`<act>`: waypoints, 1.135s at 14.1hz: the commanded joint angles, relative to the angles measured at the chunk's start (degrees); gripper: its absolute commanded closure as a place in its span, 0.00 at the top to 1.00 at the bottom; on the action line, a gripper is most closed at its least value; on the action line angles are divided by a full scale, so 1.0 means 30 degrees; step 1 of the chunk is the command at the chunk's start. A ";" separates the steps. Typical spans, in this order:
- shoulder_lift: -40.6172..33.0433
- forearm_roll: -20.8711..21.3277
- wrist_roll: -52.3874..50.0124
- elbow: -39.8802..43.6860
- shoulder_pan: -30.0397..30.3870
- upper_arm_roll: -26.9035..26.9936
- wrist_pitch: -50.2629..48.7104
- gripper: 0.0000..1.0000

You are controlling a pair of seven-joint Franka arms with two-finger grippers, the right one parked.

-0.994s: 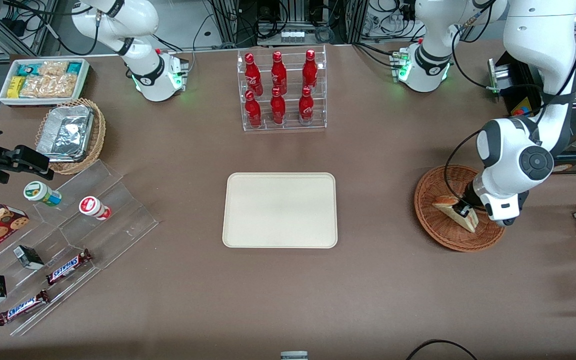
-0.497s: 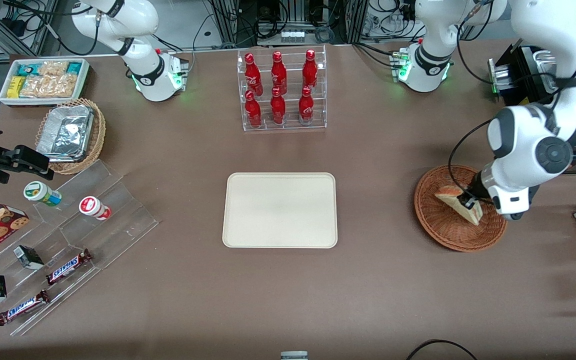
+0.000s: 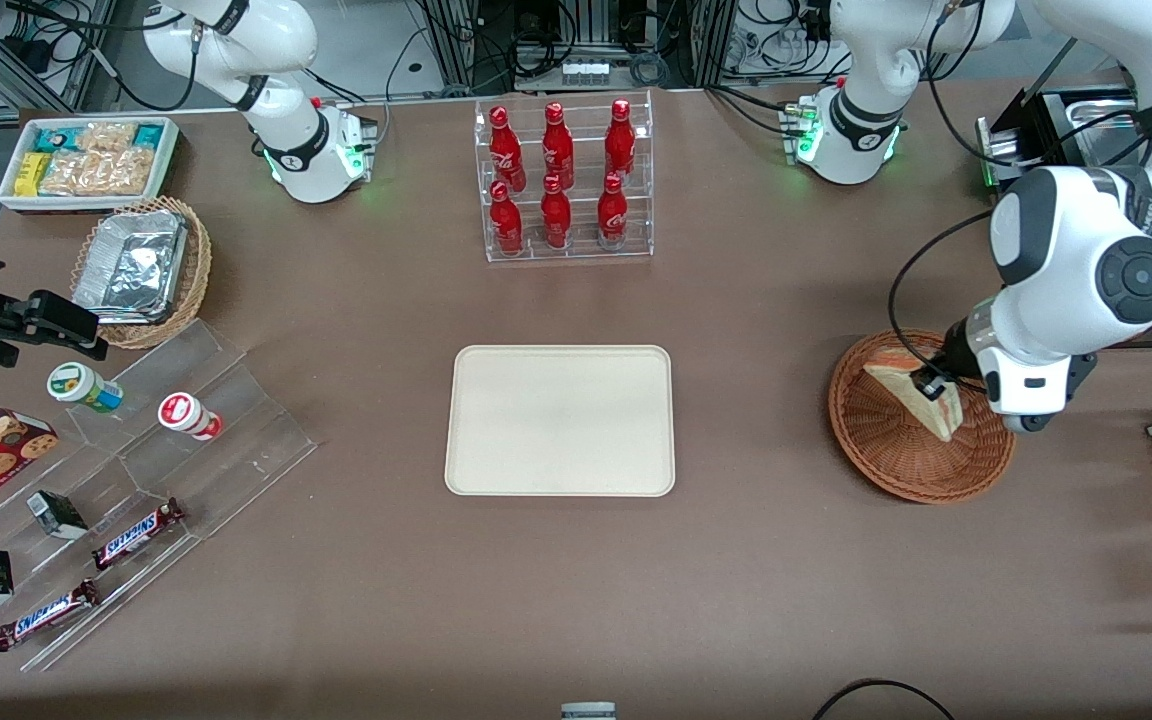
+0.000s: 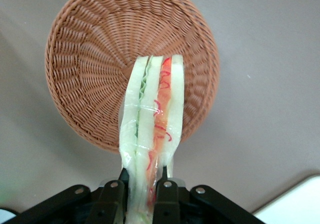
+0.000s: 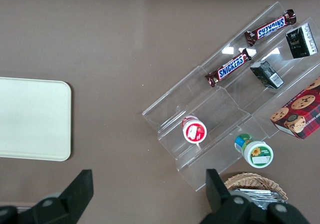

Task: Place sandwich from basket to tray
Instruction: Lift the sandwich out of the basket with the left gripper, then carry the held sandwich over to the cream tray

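The tray (image 3: 560, 420) sits mid-table. Toward the working arm's end, at its three o'clock, is the basket (image 3: 886, 450). Above the basket hangs the gripper (image 3: 936, 385), fingers pinched on the sandwich (image 3: 921, 398), which juts from between them, lifted off the weave.

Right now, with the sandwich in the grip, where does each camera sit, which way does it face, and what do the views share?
Front view: high above the table edge facing both arms, looking down; shows the left arm's tool shut on the sandwich above the basket.
Left wrist view: on the working arm, looking down past its fingers at sandwich and basket.
Right wrist view: on the parked arm, looking down at the Snickers bars; its own fingers show.
Shared: the tray appears in the front and right wrist views.
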 commanded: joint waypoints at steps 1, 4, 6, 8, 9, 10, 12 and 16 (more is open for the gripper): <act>0.0269 0.0017 0.0224 0.1738 -0.1387 0.0134 -0.1190 0.21; 0.0678 -0.0071 0.0224 0.3027 -0.3232 0.0134 -0.1162 0.21; 0.1263 -0.0100 0.0166 0.3643 -0.4521 0.0134 -0.1045 0.21; 0.1936 -0.0100 0.0165 0.4113 -0.5373 0.0134 -0.0870 0.21; 0.2404 -0.0071 0.0165 0.4550 -0.5870 0.0134 -0.0753 0.21; 0.3076 -0.0042 0.0136 0.5106 -0.6455 0.0134 -0.0578 0.21; 0.4307 -0.0042 0.0049 0.5928 -0.7306 0.0163 0.0036 0.21; 0.5951 0.0017 0.0047 0.6224 -0.9123 0.0163 0.2059 0.21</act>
